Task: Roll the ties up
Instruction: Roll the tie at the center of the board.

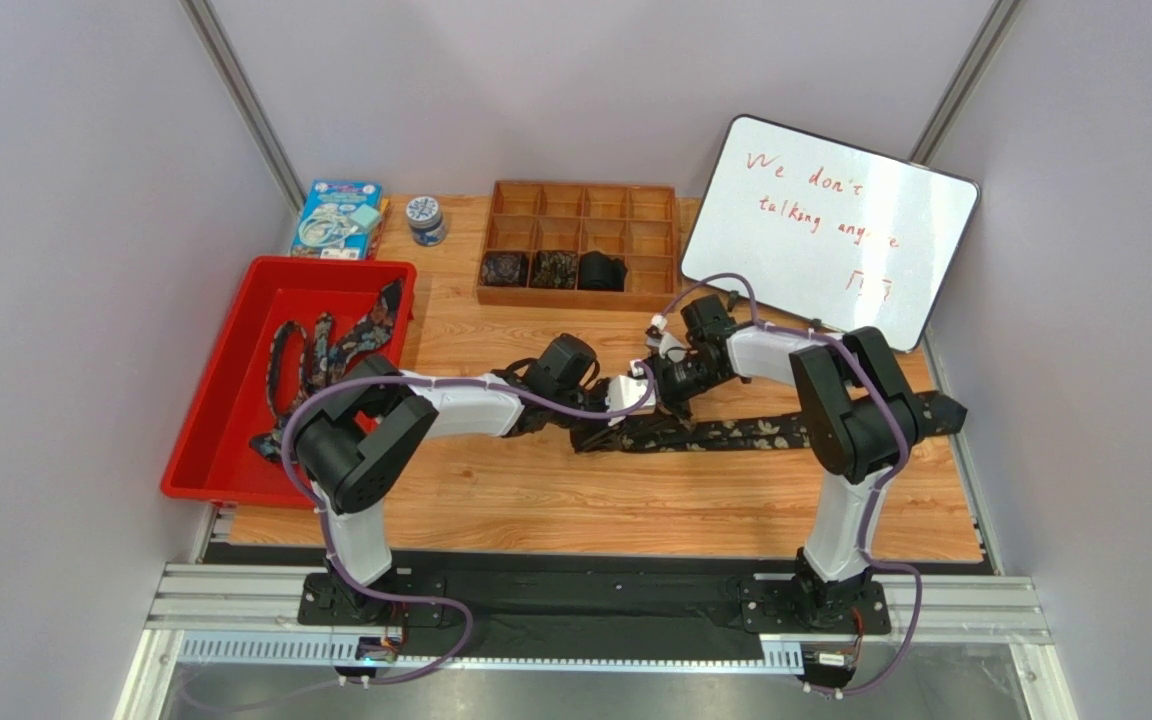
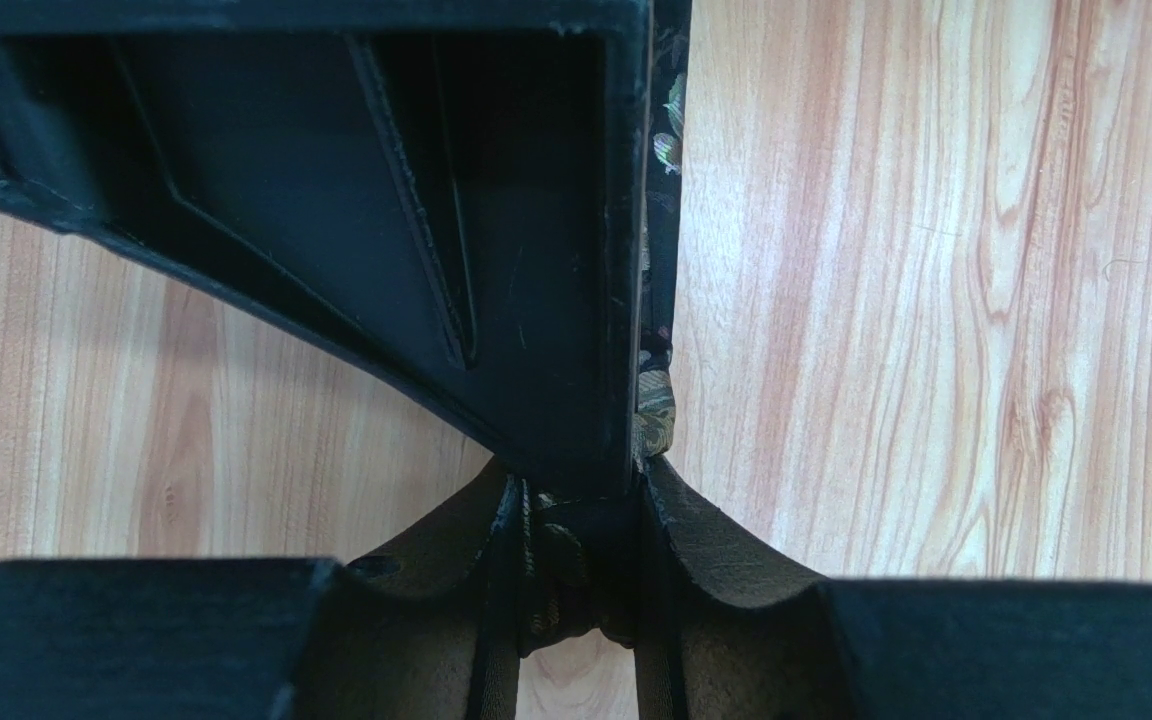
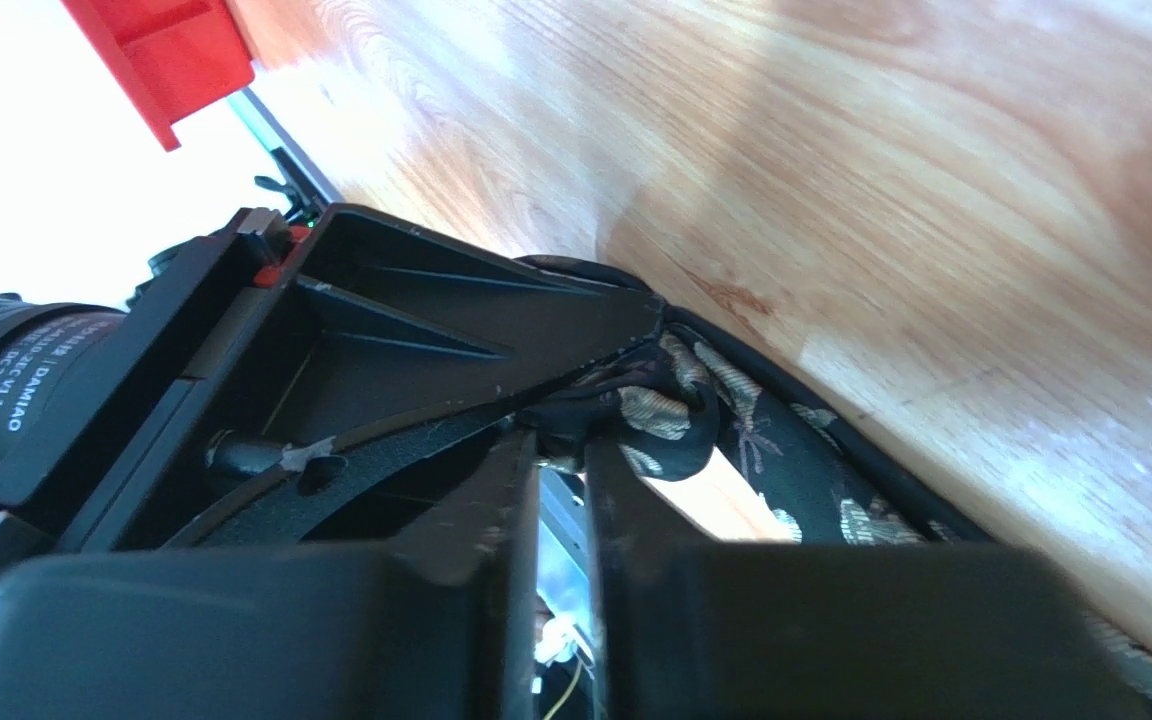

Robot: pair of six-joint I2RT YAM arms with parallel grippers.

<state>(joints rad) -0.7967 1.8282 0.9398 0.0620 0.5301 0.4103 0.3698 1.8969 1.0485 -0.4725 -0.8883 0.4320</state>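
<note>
Tie (image 1: 732, 434), tail toward 3 o'clock: L gripper (image 2: 579, 518) narrow, pinching fabric; R gripper (image 3: 557, 450) near-closed, grip unclear. I want tail taut, turns tight, edges aligned.

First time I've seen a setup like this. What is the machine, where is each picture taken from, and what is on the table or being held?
Two robot arms are bolted at the near edge of the table, each ending in a two-finger gripper. The wide picture looks down from above and behind them. The other two come from wrist cameras, so each shows its own fingers. A dark speckled tie lies across the wood. The left gripper appears to pinch its fabric. The right gripper sits at its curled end, fingers nearly together, though no grip can be confirmed. Loose ties lie in the red tray, three rolled ties sit in the wooden divider box, and a whiteboard is at the back right.
</note>
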